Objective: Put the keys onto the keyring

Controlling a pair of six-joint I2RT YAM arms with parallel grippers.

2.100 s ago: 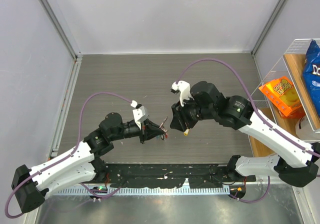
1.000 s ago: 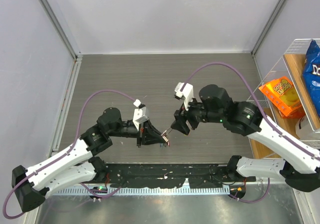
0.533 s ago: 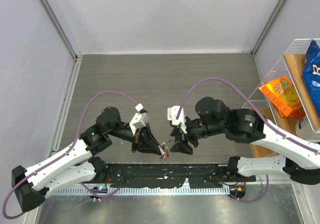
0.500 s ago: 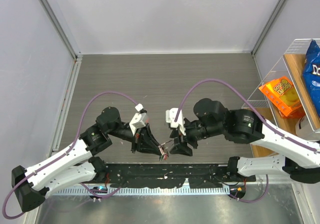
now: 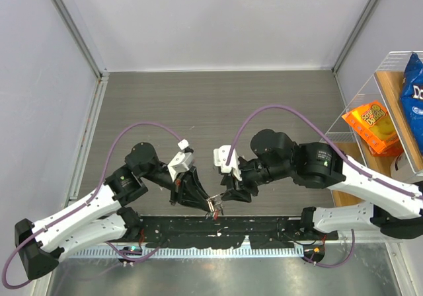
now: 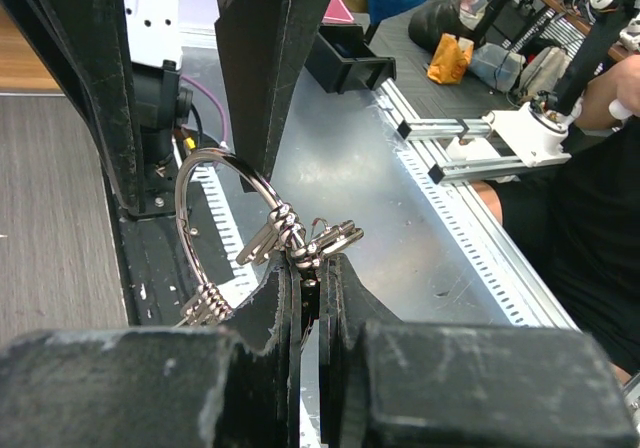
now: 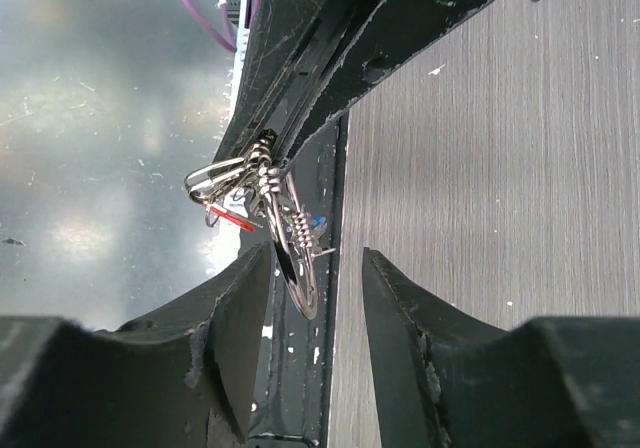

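Left pincer: left gripper (image 5: 205, 203) clamped on the cluster of small rings at the base of the keyring (image 6: 180, 223), fingers pressed to a thin slit.
Right pincer: right gripper (image 5: 228, 195) spread apart, one finger on either side of the big loop; contact with the wire not clear.
Place: keyring held up between the two gripper tips, above the black strip (image 5: 264, 233) at the near edge of the table (image 5: 198, 111).
Pointing: loop reaching away from the left fingertips toward the right gripper; almost edge-on in the right wrist view, long axis running along the gap between the right fingers.
Keys: keys (image 7: 232, 218) bunched at the clamp, one red head sticking out sideways, a speck of blue just beside the loop; blades too tangled to sort out.
In the way: left fingers (image 7: 330, 58) crossing the right wrist view and covering the grip point; right fingers (image 6: 270, 58) looming just behind the loop in the left wrist view.
Around: purple cables (image 5: 277, 111) arching over both arms; wire shelf (image 5: 396, 58) far right with an orange snack bag (image 5: 373, 127) and a blue bag (image 5: 413, 84), close together; person in black (image 6: 590, 198) past the metal rail.
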